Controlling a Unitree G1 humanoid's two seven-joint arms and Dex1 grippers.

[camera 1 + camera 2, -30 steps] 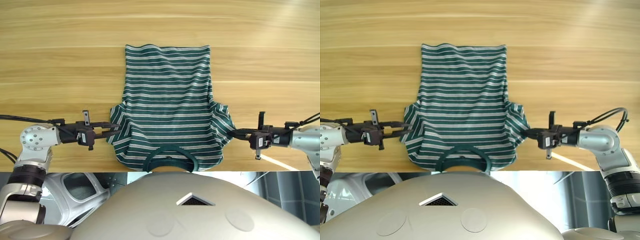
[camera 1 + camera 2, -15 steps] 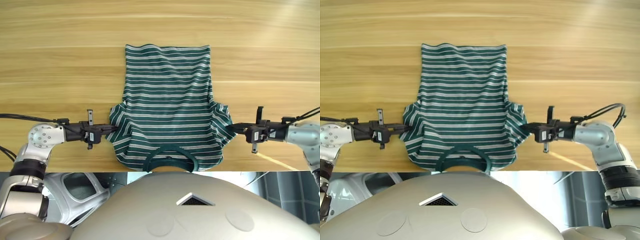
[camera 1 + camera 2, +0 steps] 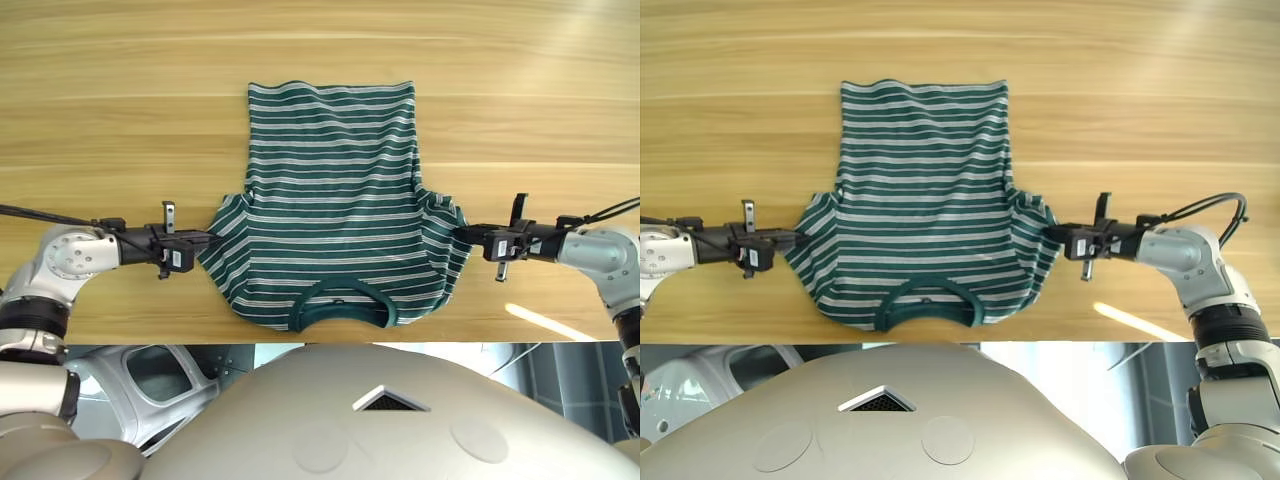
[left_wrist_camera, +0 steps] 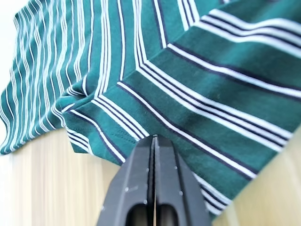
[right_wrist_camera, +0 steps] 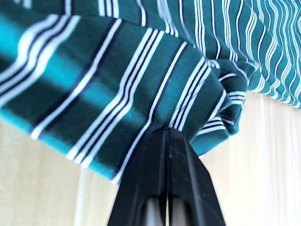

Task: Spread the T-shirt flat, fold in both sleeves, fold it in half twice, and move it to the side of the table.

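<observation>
A green T-shirt [image 3: 335,195] with white stripes lies on the wooden table [image 3: 120,120], collar [image 3: 340,303] toward the near edge and hem at the far side. My left gripper [image 3: 205,239] is shut on the tip of the shirt's left sleeve [image 4: 155,127]. My right gripper [image 3: 462,234] is shut on the right sleeve's edge [image 5: 188,113]. Both sleeves are drawn outward, still bunched near the shoulders. In the wrist views each pair of black fingers [image 4: 154,155] meets at the cloth's hem.
The table's near edge [image 3: 120,342] runs just below the collar. Bare wood lies to the left, to the right [image 3: 540,120] and beyond the shirt's hem.
Both grippers have pulled the sleeves away from me, the left one also slightly outward. The shirt slid a little toward the far side and its shoulders widened.
</observation>
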